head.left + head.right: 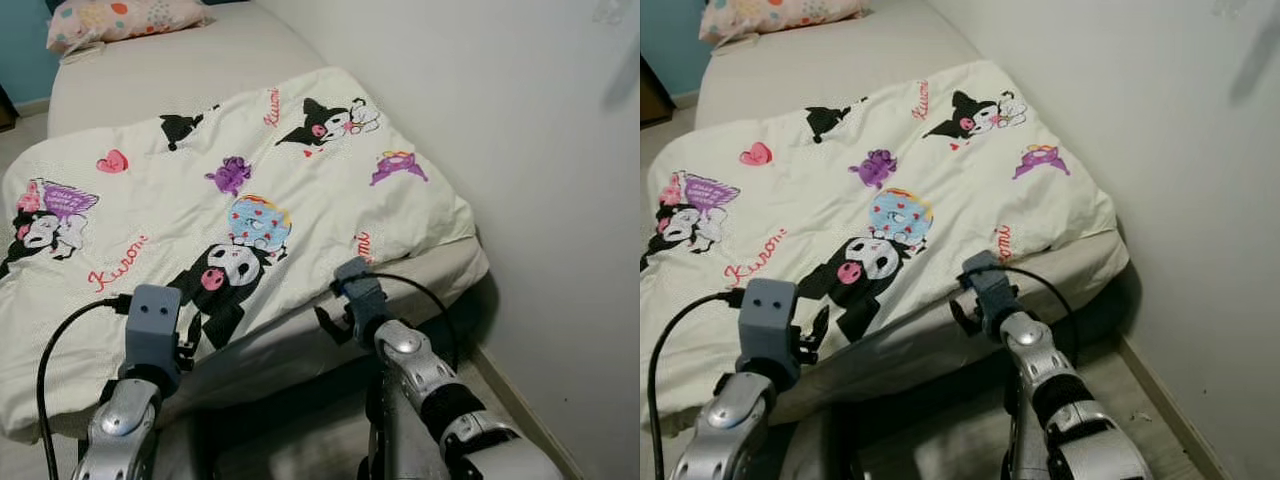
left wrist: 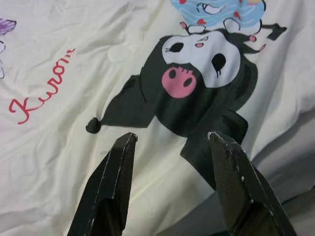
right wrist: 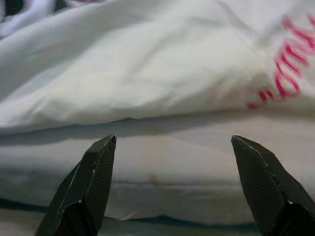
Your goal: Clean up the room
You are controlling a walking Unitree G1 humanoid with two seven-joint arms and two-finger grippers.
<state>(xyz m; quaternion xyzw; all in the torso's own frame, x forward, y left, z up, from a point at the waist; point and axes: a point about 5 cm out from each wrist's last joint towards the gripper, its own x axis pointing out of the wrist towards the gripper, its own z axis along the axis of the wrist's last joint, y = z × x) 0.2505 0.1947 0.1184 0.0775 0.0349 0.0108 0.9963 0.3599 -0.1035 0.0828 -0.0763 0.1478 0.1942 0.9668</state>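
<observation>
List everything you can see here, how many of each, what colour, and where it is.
Duvet: one, cream with black, pink and purple cartoon prints and red lettering, spread over the near end of the bed.
Bed: one, pale beige sheet, running away from the robot along the wall.
Pillow: one, pink with coloured dots, at the far head end of the bed.
Wall: one, off-white, on the robot's right.
Floor: pale, in front of the bed's near end.
Left gripper: one, black fingers open, over the duvet's black character print.
Right gripper: one, black fingers open, at the duvet's near edge.
</observation>
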